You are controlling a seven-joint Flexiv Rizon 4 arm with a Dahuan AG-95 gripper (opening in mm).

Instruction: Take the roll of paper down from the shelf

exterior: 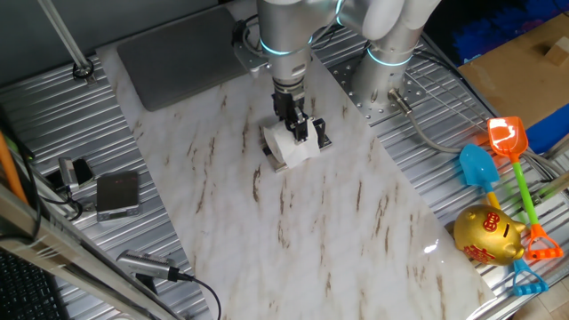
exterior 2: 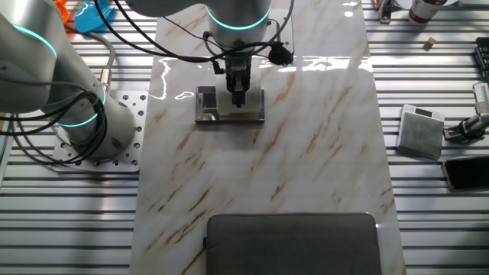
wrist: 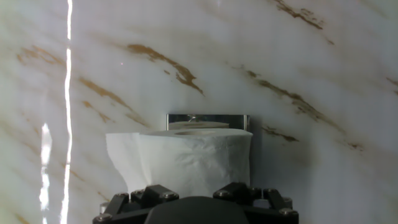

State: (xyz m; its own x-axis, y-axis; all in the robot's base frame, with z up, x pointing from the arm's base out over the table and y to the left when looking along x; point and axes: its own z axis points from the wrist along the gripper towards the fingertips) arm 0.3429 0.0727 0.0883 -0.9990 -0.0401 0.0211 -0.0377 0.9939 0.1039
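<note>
The black 2-finger pincer [exterior: 296,127] reaches straight down onto the white, short, fat roll of paper [exterior: 294,146], which sits on the small, dark, glossy shelf with shiny metal edges [exterior 2: 208,105] on the marble-patterned white table [exterior: 338,231]. Whether the pincer grips the roll cannot be told. A loose sheet hangs at the roll's side.

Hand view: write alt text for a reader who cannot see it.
A white roll of paper stands close in front of the end effector, on a small metal-edged shelf whose far edge shows behind it. Brown-veined white marble tabletop fills the rest.
</note>
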